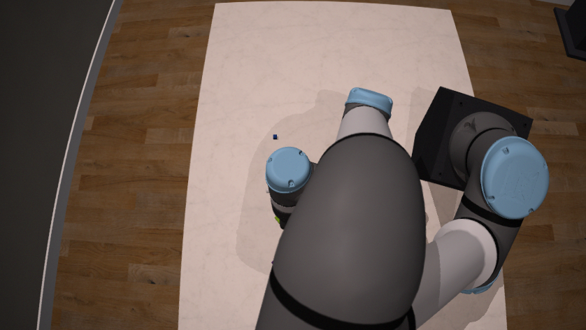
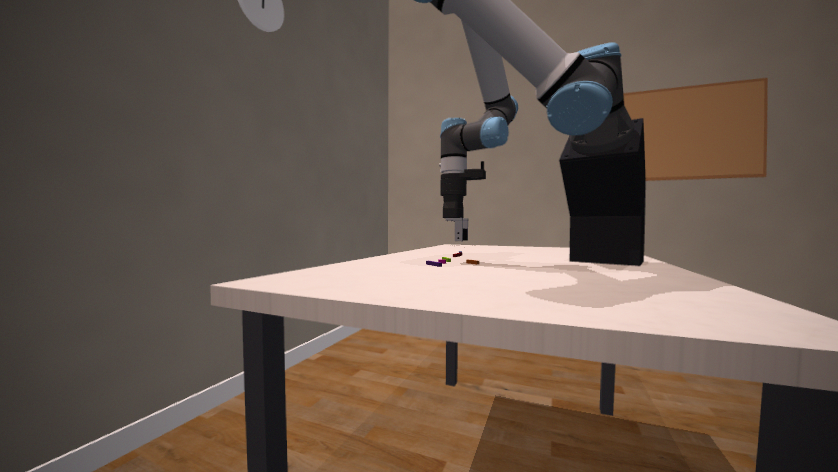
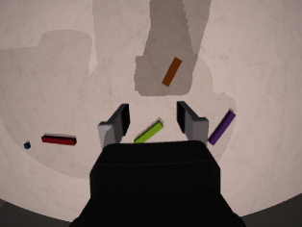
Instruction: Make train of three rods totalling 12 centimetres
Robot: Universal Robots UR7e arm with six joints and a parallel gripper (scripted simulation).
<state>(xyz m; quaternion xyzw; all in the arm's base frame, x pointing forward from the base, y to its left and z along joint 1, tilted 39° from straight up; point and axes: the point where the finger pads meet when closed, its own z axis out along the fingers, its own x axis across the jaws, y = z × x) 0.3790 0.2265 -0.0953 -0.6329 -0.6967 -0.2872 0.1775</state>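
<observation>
My gripper (image 3: 153,112) (image 2: 461,239) is open and empty, high above the table. The lime rod (image 3: 148,132) (image 2: 446,259) lies below it, its lower end cut off by the gripper body in the wrist view. The orange rod (image 3: 171,72) (image 2: 472,262) lies farther up in the wrist view, the purple rod (image 3: 222,127) (image 2: 433,263) to the right. The red rod (image 3: 59,140) (image 2: 456,255) lies at the left, the blue rod (image 3: 27,145) (image 1: 275,136) just beyond it. The magenta rod (image 2: 442,261) shows between purple and lime in the exterior view; the gripper hides it in the wrist view. All seen rods lie apart in the wrist view.
The pale table (image 1: 328,49) (image 2: 351,293) carries the rods. The arm covers most of the rods in the top view. The robot's black base (image 2: 606,205) (image 1: 434,135) stands at the table's right side. Arm shadows fall around the rods.
</observation>
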